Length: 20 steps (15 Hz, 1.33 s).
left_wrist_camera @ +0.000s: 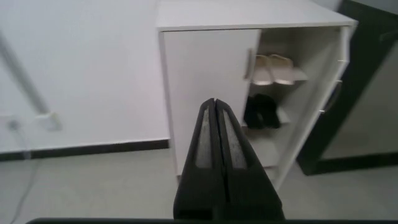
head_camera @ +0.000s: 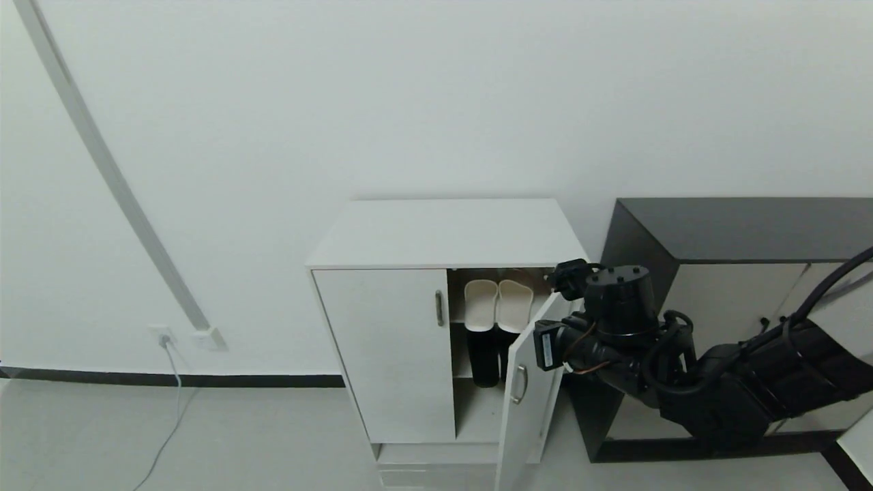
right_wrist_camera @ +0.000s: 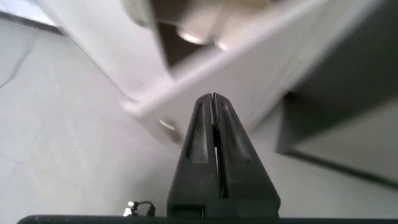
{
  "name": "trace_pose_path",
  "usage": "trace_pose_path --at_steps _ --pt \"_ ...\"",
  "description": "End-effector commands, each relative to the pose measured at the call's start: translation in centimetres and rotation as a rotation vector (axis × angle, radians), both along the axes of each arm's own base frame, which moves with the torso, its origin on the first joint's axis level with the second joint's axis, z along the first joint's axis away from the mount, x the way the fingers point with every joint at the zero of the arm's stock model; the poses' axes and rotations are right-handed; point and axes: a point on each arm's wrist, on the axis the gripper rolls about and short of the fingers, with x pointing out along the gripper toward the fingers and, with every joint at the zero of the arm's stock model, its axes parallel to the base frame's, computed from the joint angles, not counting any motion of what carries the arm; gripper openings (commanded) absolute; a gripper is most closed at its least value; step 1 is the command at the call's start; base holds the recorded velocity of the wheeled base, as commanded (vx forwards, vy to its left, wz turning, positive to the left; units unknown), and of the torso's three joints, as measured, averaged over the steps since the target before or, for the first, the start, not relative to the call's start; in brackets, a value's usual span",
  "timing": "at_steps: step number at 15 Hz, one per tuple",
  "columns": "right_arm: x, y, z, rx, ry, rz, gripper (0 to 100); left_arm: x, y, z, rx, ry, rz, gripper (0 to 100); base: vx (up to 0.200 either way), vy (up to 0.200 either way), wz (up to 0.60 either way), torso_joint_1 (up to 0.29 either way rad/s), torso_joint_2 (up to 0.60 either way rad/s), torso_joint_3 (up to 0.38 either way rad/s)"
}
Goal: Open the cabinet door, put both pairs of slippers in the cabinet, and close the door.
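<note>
The white cabinet point(head_camera: 443, 235) stands against the wall, its left door point(head_camera: 382, 348) closed and its right door point(head_camera: 528, 389) swung partly open. A white pair of slippers point(head_camera: 498, 303) lies on the upper shelf, and a black pair point(head_camera: 485, 358) sits on the shelf below. My right gripper point(head_camera: 565, 278) is shut and empty at the top outer edge of the open door; in the right wrist view its tip point(right_wrist_camera: 214, 98) is against the door point(right_wrist_camera: 261, 74). My left gripper point(left_wrist_camera: 214, 102) is shut and empty, well back from the cabinet point(left_wrist_camera: 211, 74), facing both slipper pairs point(left_wrist_camera: 280, 68).
A dark cabinet point(head_camera: 736, 232) stands close to the right of the white one, just behind my right arm. A wall socket with a hanging cable point(head_camera: 164, 335) is at the left. Open floor point(head_camera: 239, 436) lies in front and to the left.
</note>
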Motion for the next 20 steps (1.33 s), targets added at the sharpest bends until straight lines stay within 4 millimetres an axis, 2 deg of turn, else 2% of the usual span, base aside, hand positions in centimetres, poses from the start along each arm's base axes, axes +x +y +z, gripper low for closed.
trace_pose_path --at_steps 1,4,7,9,11,15,17,20 --pt "0.1 0.0 -0.2 -0.002 0.003 -0.003 0 0.0 0.0 0.0 0.000 0.001 -0.001 0 0.000 0.000 0.00 0.000 0.00 0.000" --pt "0.1 -0.2 -0.1 -0.006 -0.001 -0.012 0 0.0 0.0 0.0 0.000 0.001 -0.001 0 0.000 0.000 0.00 0.000 0.00 0.000" --pt "-0.3 -1.3 -0.6 -0.037 0.006 -0.029 0 0.0 0.0 0.0 0.000 0.001 -0.001 0 0.000 0.000 0.00 0.000 0.00 0.000" --pt "-1.5 -2.3 -1.2 -0.064 0.019 -0.037 0 0.0 0.0 0.0 0.002 0.001 -0.001 0 0.000 0.000 0.00 0.000 0.00 0.000" --pt "-2.9 -3.3 -1.2 -0.054 0.004 -0.037 0 0.0 0.0 0.0 0.002 0.001 -0.001 0 0.200 0.000 0.00 0.000 0.00 0.000" --pt "-5.3 -5.0 -3.1 -0.093 0.057 -0.033 0 0.0 0.0 0.0 0.002 0.001 -0.001 0 0.200 0.000 0.00 0.000 0.00 0.006" --pt "-6.4 -5.7 -4.1 -0.102 0.067 -0.026 0 0.0 0.0 0.0 0.002 0.001 -0.001 0 0.000 0.000 0.00 0.000 0.00 0.000" --pt "-6.1 -5.4 -5.3 -0.110 0.084 -0.024 0 0.0 0.0 0.0 0.002 0.001 -0.001 0 0.000 0.000 0.00 0.000 0.00 0.000"
